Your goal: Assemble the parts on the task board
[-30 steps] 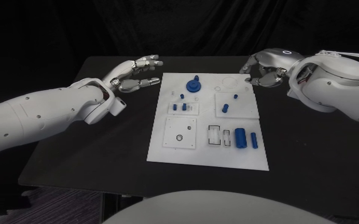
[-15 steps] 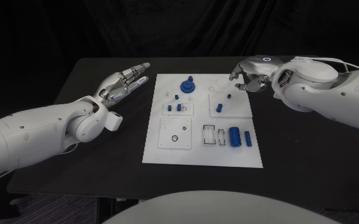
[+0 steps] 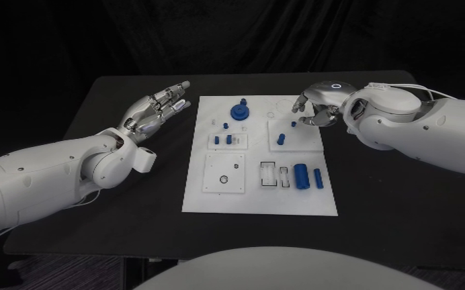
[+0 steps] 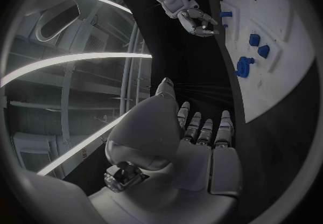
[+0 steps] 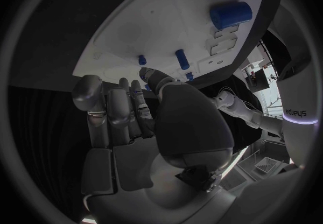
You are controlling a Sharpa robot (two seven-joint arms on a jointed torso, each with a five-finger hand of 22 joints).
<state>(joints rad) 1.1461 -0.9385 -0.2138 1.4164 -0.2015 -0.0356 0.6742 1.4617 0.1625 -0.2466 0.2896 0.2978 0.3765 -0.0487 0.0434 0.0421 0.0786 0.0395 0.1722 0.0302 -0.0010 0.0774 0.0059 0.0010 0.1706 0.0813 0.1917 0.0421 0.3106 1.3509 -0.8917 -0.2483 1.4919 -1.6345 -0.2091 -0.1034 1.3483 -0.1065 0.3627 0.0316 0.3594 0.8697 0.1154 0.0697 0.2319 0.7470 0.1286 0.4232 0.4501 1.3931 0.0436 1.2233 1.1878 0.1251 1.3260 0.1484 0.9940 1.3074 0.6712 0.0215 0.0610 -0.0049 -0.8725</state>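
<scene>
The task board [image 3: 260, 196] lies flat in the middle of the black desk [image 3: 388, 189], its long axis running away from the robot. The blue parts sit on it in groups: a round knobbed piece [image 3: 238, 111] near the far edge, small pegs [image 3: 224, 140] on a raised square at the left of the midline, a short peg [image 3: 281, 139] on the square at the right, and a thick cylinder [image 3: 302, 176] with a thinner one [image 3: 319, 178] beside it toward the near right.

The right hand [image 3: 317, 107] is the nearer of the two. It hangs over the far right corner of the board, just beside the short peg; that peg lies from it toward the robot and slightly inward. Its fingers are curled in toward the thumb, and the right wrist view shows nothing between them; no fingertip touches the board. Judged part open, holding nothing.

The left hand [image 3: 158, 109] stands off the board's left edge, over bare desk, palm turned inward, fingers straight and together, holding nothing. The knobbed piece lies from it across the board edge, near but clear of the fingertips.

Judgement: the coming move probably falls to the right hand, which would have to close its part-open fingers to take a peg
</scene>
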